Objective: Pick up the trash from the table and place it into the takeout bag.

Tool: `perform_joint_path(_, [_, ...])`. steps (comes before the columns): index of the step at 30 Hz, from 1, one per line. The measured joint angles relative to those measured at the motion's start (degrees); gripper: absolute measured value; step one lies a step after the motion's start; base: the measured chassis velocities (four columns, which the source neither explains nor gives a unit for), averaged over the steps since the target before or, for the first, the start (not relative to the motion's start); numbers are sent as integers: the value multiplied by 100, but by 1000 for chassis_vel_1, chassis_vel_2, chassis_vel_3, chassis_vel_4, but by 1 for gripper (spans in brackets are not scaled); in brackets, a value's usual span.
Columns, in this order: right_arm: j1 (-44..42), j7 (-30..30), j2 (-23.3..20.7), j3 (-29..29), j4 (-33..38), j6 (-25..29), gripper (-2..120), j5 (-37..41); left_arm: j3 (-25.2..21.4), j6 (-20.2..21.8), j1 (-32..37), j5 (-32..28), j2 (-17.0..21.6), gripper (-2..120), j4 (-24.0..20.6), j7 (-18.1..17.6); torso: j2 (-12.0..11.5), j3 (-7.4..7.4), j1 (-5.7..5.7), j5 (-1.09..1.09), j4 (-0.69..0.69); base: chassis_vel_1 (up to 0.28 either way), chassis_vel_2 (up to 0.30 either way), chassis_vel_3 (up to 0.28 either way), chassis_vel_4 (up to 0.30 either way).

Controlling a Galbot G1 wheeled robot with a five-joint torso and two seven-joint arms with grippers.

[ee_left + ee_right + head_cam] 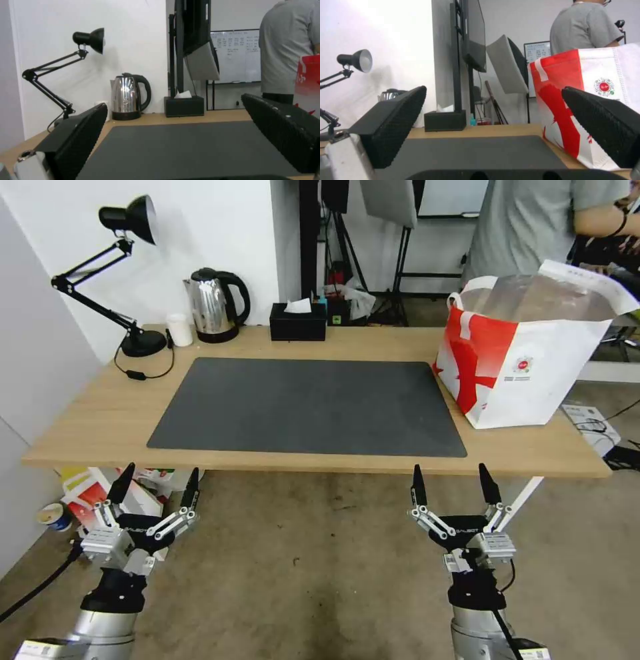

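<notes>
Kettle (213, 305), tissue box (298, 321), lamp (127, 273) behind mat (307, 407); takeout bag (527, 360) rightward; both end effectors wide open, empty.

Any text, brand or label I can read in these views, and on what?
"GALBOT": on the left gripper body and the right gripper body, small and only just readable.
Takeout bag, round red logo: too small to read.
Whiteboard handwriting: blurred, unreadable.
Kettle, tissue box: no text visible.

Light-wood table (93, 427): grey mat (307, 407) centre, takeout bag (527, 360) right; lamp (127, 280), kettle (213, 305), tissue box (298, 321), possibly white cup (179, 329) at back.
</notes>
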Motion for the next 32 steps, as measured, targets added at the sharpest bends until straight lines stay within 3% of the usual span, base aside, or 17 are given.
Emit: perform_joint_path(32, [0,0,0,0,0,0,100,0,-5,12,-1,0,1,100,-13,-5,-1,0,0,0,0,0,0,0,0])
